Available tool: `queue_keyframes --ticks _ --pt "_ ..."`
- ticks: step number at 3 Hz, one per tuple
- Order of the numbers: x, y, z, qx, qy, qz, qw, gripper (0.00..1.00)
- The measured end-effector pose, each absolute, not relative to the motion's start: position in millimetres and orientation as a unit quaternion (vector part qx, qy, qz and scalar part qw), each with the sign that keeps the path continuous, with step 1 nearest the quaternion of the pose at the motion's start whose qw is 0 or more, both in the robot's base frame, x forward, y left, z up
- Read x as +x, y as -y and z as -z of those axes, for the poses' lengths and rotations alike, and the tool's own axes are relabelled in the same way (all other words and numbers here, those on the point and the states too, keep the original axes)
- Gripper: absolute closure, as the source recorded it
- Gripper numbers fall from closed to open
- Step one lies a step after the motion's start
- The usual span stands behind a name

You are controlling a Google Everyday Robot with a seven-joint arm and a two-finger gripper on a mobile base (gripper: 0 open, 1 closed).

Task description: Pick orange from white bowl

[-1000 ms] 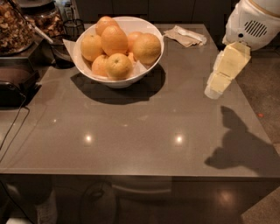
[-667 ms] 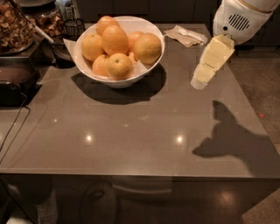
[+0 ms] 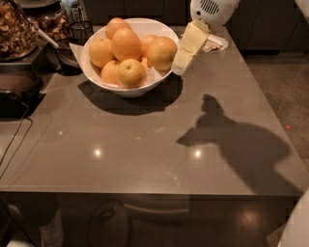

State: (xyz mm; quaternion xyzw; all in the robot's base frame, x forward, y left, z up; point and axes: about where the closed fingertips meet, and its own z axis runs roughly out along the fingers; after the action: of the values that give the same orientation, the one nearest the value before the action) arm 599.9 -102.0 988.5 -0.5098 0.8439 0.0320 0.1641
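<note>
The white bowl (image 3: 126,89) stands at the back left of the grey table and holds several oranges. The orange (image 3: 126,43), large and deep orange, lies on top of the pile near the middle. A paler one with a dark stem dot (image 3: 130,72) lies in front, and a duller one (image 3: 161,52) at the right. My gripper (image 3: 181,65) hangs from its white round wrist (image 3: 212,9). It points down and to the left, with its tip just outside the bowl's right rim, next to the duller fruit. It holds nothing.
A crumpled paper (image 3: 215,43) lies behind the gripper. A glass jar of dry food (image 3: 14,29) and dark appliances (image 3: 17,94) crowd the left edge, with a cable (image 3: 14,140) trailing down. The arm's shadow (image 3: 231,135) falls on the table's right side.
My gripper has moved left from the table's right side to the bowl's right rim. The bowl and oranges have not moved on the table.
</note>
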Motion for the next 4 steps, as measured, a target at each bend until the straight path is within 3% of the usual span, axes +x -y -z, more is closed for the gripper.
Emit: queue_keyframes --ticks 4 --pt "658 26 -997 -0.535 -0.816 -0.062 0.208 0.0"
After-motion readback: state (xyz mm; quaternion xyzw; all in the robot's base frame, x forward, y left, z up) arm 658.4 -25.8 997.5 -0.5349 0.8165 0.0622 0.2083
